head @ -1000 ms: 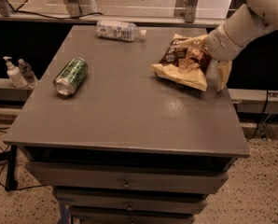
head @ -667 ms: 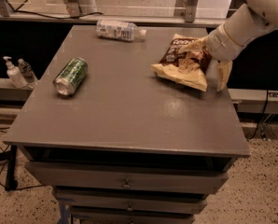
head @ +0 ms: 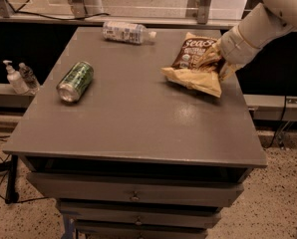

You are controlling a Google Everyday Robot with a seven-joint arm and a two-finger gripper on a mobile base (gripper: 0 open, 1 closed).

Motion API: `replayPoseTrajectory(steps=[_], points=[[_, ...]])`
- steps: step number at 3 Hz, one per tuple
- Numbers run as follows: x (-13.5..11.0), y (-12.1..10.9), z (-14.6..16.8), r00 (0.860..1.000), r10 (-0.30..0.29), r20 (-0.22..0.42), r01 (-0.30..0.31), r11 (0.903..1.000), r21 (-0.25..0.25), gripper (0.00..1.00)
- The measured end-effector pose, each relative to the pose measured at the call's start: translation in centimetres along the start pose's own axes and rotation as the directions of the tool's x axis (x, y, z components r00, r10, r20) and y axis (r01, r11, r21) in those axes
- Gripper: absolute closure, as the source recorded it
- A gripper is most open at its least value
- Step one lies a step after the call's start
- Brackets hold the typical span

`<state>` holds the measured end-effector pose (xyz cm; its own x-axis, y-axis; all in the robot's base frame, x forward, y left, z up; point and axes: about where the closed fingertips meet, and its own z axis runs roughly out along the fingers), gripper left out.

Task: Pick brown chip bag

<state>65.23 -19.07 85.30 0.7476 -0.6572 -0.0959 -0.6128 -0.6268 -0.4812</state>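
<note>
The brown chip bag point(head: 192, 63) lies at the back right of the grey table point(head: 133, 123), its dark front with white lettering tilted up and its tan edge towards the table's middle. My gripper point(head: 214, 59), at the end of the white arm point(head: 258, 29) coming in from the upper right, sits on the bag's right side and is closing on its crumpled right edge. The bag's left end still touches the table top.
A green can point(head: 75, 80) lies on its side at the table's left. A clear plastic bottle point(head: 126, 32) lies along the back edge. Two small bottles point(head: 18, 76) stand on a ledge left of the table. Drawers are below the front edge.
Almost nothing has moved except the gripper's closing fingers; the gripper stays at the bag's right edge and the bag keeps its place, perhaps a little more bunched up.
</note>
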Motion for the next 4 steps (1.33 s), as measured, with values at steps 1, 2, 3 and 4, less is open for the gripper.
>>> replayPoseTrajectory(steps=[1, 2, 3, 4], points=[[-1.5, -3.2, 1.2, 0.999, 0.009, -0.031, -0.009, 0.9999, 0.007, 0.88], [-4.0, -6.6, 1.7, 0.999, 0.025, -0.043, -0.023, 0.9991, 0.036, 1.00], [-7.2, -8.9, 1.0, 1.000, 0.013, -0.025, -0.011, 0.9973, 0.072, 1.00], [-9.4, -10.4, -1.1, 1.000, -0.012, -0.001, 0.012, 0.9939, 0.110, 1.00]])
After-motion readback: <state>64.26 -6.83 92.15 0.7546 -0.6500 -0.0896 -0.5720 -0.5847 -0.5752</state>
